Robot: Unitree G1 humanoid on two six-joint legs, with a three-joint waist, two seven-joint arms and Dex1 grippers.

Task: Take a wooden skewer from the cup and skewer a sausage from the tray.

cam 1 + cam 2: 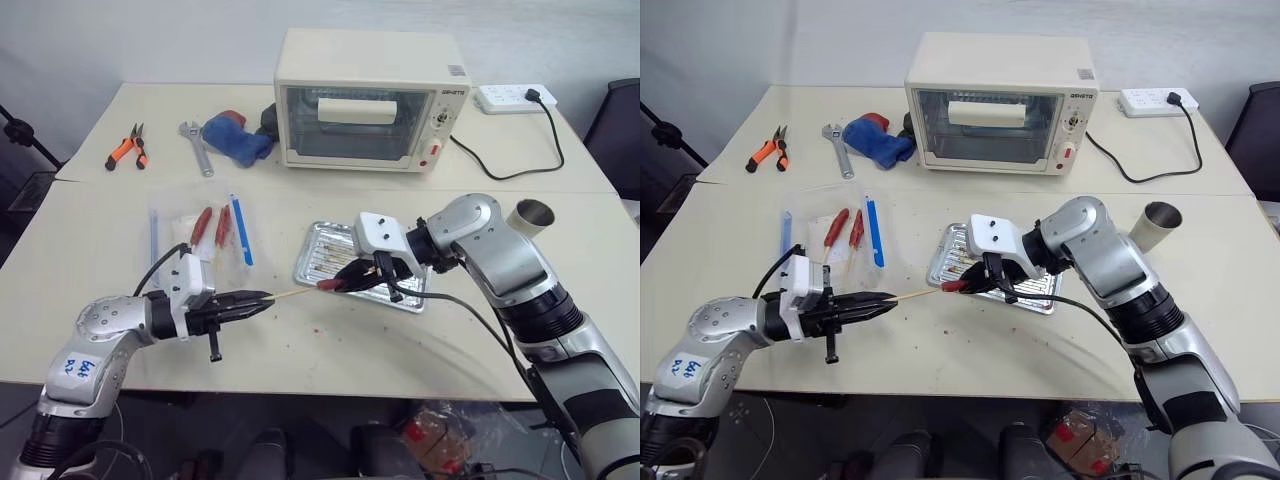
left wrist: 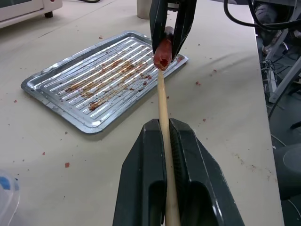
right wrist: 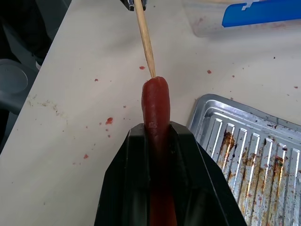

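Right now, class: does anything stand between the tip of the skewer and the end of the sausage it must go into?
Nothing visible does. The left gripper holds the skewer, whose tip already meets the end of the sausage held by the right gripper, above the table beside the tray.

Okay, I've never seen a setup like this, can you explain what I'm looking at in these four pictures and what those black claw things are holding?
This is a two-armed robot at a table. The two wide pictures come from cameras on its head, looking down over its arms. The two close-ups come from cameras on its wrists, looking along the black fingers.

The left gripper is shut on a wooden skewer. The right gripper is shut on a small red sausage. The skewer's tip is right at the sausage's end.

On the table lie a greasy silver tray, a plastic bag with two more sausages on sticks, a toaster oven, a cup, pliers, a wrench and a blue cloth.
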